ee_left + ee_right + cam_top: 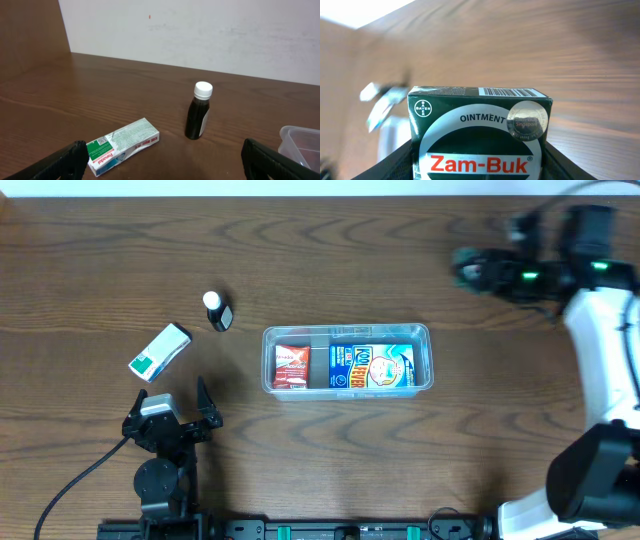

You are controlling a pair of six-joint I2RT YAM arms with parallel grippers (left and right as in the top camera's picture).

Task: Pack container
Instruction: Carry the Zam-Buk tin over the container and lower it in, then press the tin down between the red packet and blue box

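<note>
Clear container (346, 328) at mid-tabletop, holding a red packet (291, 367) and a blue box (372, 366) side by side. Left claw (167, 167), fingers wide apart and empty, by the near edge, facing a white-and-green carton (160, 351) and a white-capped dark bottle (217, 311). Right claw (468, 268), toward the far right corner, clamped on a green Zam-Buk ointment box (479, 132).

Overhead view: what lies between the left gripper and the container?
Only bare table separates the open left gripper and the container, as the overhead view shows; the dark bottle and white box stand off that line.
</note>
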